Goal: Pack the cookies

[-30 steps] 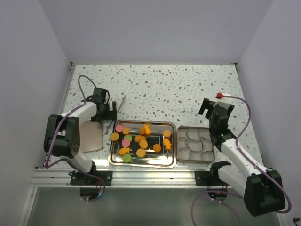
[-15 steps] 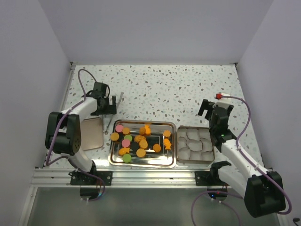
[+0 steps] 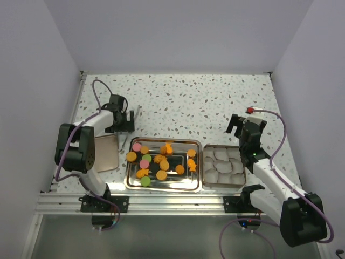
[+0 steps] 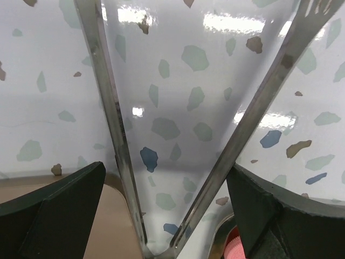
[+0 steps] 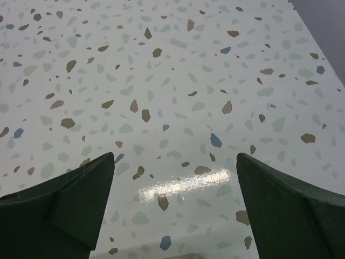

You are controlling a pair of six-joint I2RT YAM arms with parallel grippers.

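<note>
The cookies, orange discs and stars with a few pink and green discs, lie on a shiny metal tray at the near middle. Metal tongs lie on the table left of the tray's far corner. My left gripper is open and low over the tongs. In the left wrist view both tong arms run between my fingers, spread in a V, with the gripper not closed on them. A pink cookie shows at the bottom edge. My right gripper is open and empty over bare table.
A rose-coloured tin holding several white crinkled paper cups stands right of the tray. A flat brownish lid lies left of the tray and also shows in the left wrist view. White walls enclose the speckled table.
My left gripper has moved away from the lid toward the back, along the tongs, leaving the lid uncovered. The right arm has barely moved.
</note>
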